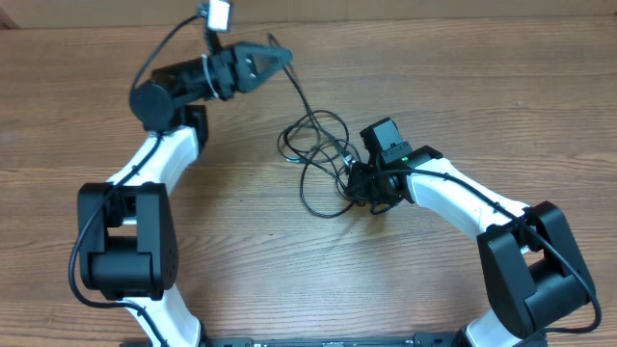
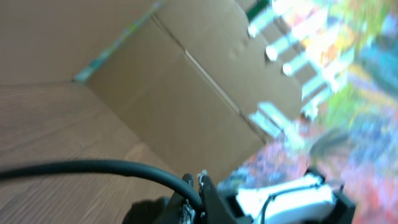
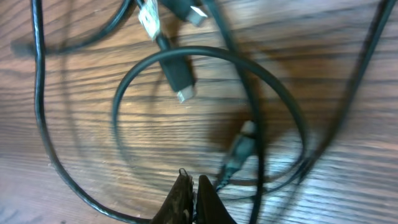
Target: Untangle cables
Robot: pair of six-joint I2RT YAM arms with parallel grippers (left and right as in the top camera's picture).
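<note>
Cables lie tangled on the bench. My left hand pinches one strand; my right hand is closed at the knot, grip uncertain. Pulling-apart step, I judge; next needs a slow outward draw.

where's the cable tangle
Overhead view: the cables lie tangled near the middle of the table, just left of the right end effector, one strand running up to the left end effector.
</note>
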